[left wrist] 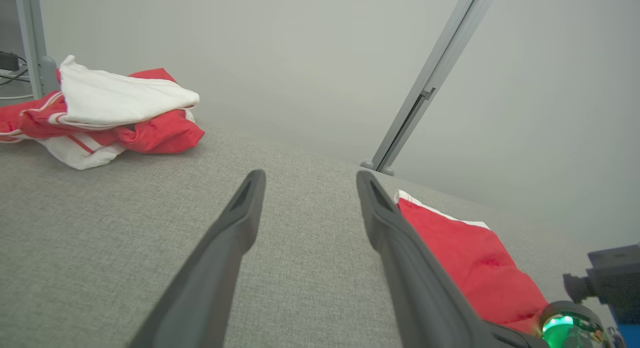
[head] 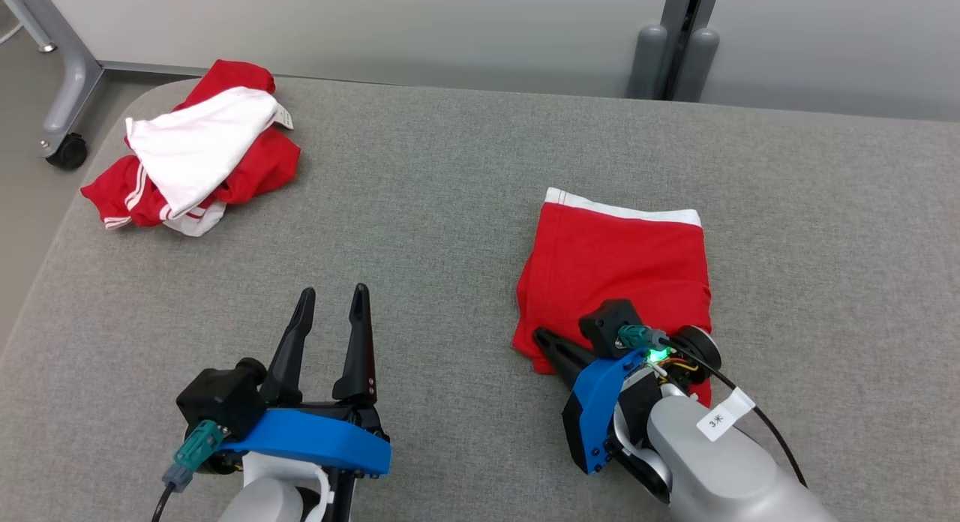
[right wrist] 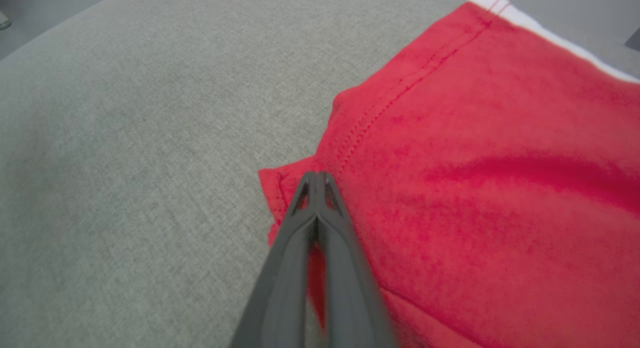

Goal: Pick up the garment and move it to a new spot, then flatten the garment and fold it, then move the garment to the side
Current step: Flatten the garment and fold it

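At about 4 o'clock of the head view, lying flat on the grey table [head: 465, 207]: folded red garment [head: 622, 267], white waistband [head: 622, 208] at its 12 o'clock edge. At its 7 o'clock corner, right jaws clenched tight, both fingers [right wrist: 292, 258] pressed together, tips touching the red cloth beside the stitched hem [right wrist: 360, 133]. Impossible to tell if any cloth pinched between them. Near 7 o'clock of the table, left jaws released, fingers [head: 358, 334] spread wide, pointing to 12 o'clock over bare table, well apart from the garment. Far off at 10 o'clock, near the rounded table corner, crumpled heap of red and white clothes [head: 195, 151]. Beyond the table edge at 9 o'clock, grey frame leg [head: 75, 87] with black caster wheel [head: 67, 151].
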{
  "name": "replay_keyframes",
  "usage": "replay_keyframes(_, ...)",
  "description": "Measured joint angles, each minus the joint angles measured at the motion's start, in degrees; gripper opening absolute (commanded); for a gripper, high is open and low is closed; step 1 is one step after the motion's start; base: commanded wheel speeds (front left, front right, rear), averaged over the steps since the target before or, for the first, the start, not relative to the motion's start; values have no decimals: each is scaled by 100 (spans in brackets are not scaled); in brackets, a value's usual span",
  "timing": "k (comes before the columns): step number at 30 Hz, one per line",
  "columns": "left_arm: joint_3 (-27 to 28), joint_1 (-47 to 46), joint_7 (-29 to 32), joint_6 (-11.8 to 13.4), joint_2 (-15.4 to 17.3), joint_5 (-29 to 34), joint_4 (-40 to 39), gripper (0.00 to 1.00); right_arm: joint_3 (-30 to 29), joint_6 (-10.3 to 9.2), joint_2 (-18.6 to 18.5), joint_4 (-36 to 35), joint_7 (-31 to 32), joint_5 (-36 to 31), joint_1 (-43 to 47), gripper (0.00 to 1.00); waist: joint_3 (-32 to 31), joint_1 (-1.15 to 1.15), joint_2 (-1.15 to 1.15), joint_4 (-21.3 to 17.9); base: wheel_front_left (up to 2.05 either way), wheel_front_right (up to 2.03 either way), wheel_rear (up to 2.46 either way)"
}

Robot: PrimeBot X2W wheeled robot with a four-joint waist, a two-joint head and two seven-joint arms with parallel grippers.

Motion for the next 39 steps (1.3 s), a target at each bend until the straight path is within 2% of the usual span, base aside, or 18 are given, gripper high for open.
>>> replay_keyframes(5, 20, -58, 0, -11, -23, 8, 26, 100, 366, 0, 40, 223, -23, 219, -57, 0, 32, 0, 0, 13, 0, 0, 0)
replay_keyframes(9, 73, -55, 0, -38, -23, 9, 55, 100, 664, 0, 44, 287, -299, 198, -144, 0, 22, 0, 0, -29, 0, 0, 0)
replay_keyframes(10, 89, -55, 0, -40, -24, 9, 58, 100, 722, 0, 46, 301, -381, 169, -176, 28, 14, 0, 0, -47, 0, 0, 0)
replay_keyframes(11, 105, -54, 0, -41, -25, 9, 60, 100, 768, 0, 46, 307, -467, 142, -209, 45, 5, 0, 0, -68, 0, 0, 0)
replay_keyframes(12, 119, -53, 0, -43, -29, 9, 65, 100, 809, 0, 45, 293, -550, 142, -231, 84, -10, 0, 0, -89, 0, 0, 0)
replay_keyframes(13, 131, -50, 0, -54, -32, 9, 66, 100, 840, 0, 45, 271, -613, 141, -237, 100, -26, 0, 0, -112, 0, 0, 0)
replay_keyframes(17, 149, -48, 0, -69, -27, 65, 87, 100, 817, 0, 47, 92, -827, 160, -237, 100, -110, 0, 0, -209, 0, 0, 0)
replay_keyframes(21, 160, -57, 0, -102, -13, 142, 114, 100, 386, 0, 51, -83, -955, 141, -211, 100, -219, 0, 0, -312, 0, 0, 0)
replay_keyframes(24, 188, -58, -1, -101, 12, 214, 153, 100, -168, 0, 52, -241, -989, -4, -63, 100, -316, 0, 0, -402, 0, 0, 0)
replay_keyframes(28, 249, -52, -1, -88, 8, 336, 189, 100, -1301, 0, 29, -857, -998, -397, 380, 100, -449, 0, 0, -525, 0, 0, 0)
replay_keyframes(32, 363, 127, -1, -94, -35, 457, 305, 100, -2541, 0, 30, -1662, -1002, -942, 1388, 100, -576, 0, 0, -646, 0, 0, 0)
replay_keyframes(35, 419, 265, -1, -97, -48, 498, 417, 100, -2945, 0, 40, -2101, -1002, -1122, 1885, 100, -623, 0, 0, -695, 0, 0, 0)
replay_keyframes(39, 537, 449, -1, -75, -33, 598, 591, 100, -3225, 0, 45, -2594, -1003, -1050, 2395, 100, -635, 0, 0, -743, 0, 0, 0)
